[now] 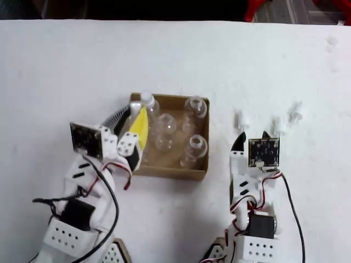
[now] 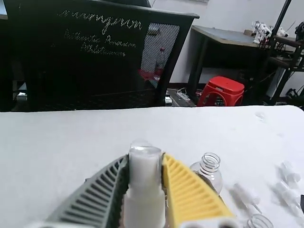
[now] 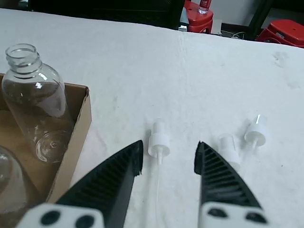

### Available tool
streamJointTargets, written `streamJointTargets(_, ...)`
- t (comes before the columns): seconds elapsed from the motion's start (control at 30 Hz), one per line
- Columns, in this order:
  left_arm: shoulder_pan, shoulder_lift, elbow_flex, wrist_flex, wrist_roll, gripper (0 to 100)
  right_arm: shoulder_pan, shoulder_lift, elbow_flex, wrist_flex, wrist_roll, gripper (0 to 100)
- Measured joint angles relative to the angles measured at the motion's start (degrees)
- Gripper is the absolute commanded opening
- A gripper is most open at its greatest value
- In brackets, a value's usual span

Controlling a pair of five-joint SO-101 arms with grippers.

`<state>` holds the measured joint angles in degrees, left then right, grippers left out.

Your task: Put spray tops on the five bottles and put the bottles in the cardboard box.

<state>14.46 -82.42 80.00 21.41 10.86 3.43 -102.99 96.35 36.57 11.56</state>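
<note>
Left gripper [image 2: 145,160] is clamping a white spray top [image 2: 144,178], I'd guess to seat it on the bottle [image 1: 148,102] standing in the cardboard box's [image 1: 170,172] near left corner. Right gripper [image 3: 168,151] is hanging wide open just before one loose top [image 3: 157,140], probably lining up a grab. I'm counting four bottles in the box, three uncapped, and three loose tops lying to its right.

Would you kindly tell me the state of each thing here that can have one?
Left gripper: shut on a spray top.
Right gripper: open, empty, pointed at a loose spray top.
Three bottles: uncapped, upright in the cardboard box.
Two more spray tops: loose on the table.
</note>
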Motion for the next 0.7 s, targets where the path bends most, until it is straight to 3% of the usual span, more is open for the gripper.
streamJointTargets(0.3,0.0,-20.0,12.7,0.0,0.0,2,0.0,0.0,0.0,0.0,0.0,15.9)
streamJointTargets(0.47,0.0,-21.5,13.0,1.8,0.0,3,0.0,0.0,0.0,0.0,0.0,15.9)
streamJointTargets(0.7,0.0,-21.5,13.0,4.7,0.0,17,0.0,0.0,0.0,0.0,0.0,15.9)
